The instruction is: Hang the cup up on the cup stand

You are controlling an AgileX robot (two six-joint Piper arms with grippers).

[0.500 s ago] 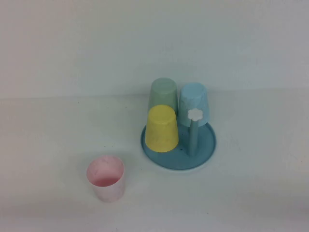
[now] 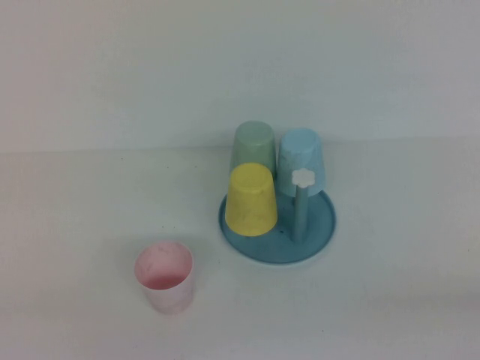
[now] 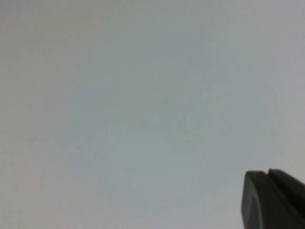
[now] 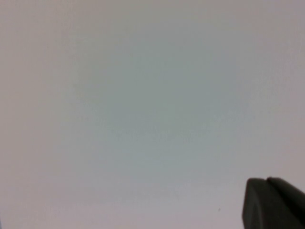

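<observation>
Nothing has changed: set against the picture from half a second earlier, every object sits in the same spot and neither arm has come into the high view. For the task this means no step has begun; the reach for the cup is, by my judgement, the first move still to come.

The cup (image 2: 165, 276) stands upright, mouth up, alone on the tabletop (image 2: 82, 210), well apart from the cup stand (image 2: 319, 229) and on its near-left side. The cup stand already carries three upturned cups: a yellow cup (image 2: 250, 199) at its near-left, a green cup (image 2: 253, 146) behind that, and a light blue cup (image 2: 301, 159) at the far right. Just in front of the light blue cup rises a bare post (image 2: 300, 217) topped by a white flower knob (image 2: 302, 178); whether the pink cup belongs on it or on another free peg I cannot tell.

The left claw (image 3: 274, 200) is clenched and empty, showing only as a dark tip against the blank wall in its wrist view, away from the cup stand. The right claw (image 4: 272, 202) is likewise clenched, holding nothing, over bare surface, with the cup stand out of its sight.
</observation>
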